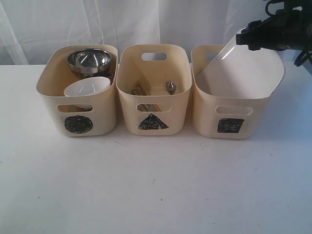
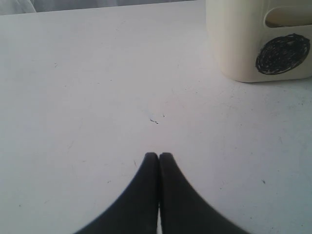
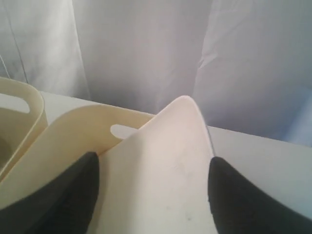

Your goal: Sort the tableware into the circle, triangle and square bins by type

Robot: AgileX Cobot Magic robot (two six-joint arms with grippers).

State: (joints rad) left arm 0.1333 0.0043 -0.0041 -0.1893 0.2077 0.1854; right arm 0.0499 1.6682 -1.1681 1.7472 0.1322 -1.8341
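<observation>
My right fingers (image 3: 73, 195) stand spread wide, released, one on either side of the large white square plate (image 1: 241, 68). The plate leans tilted inside the cream plastic tub marked with a black square (image 1: 229, 124), at the 3 o'clock end of the row. My left fingers (image 2: 146, 195) are clenched together, empty, over the white bench (image 2: 97, 97) near the circle-marked tub (image 2: 243, 48).

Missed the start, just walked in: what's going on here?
A two-armed robot is sorting tableware into marked bins. The right gripper, jaws wide apart, is at the top corner of the white plate, which leans in the square bin. A steel bowl and a white bowl sit in the circle bin, cutlery in the triangle bin. The left gripper is shut over the table.
</observation>
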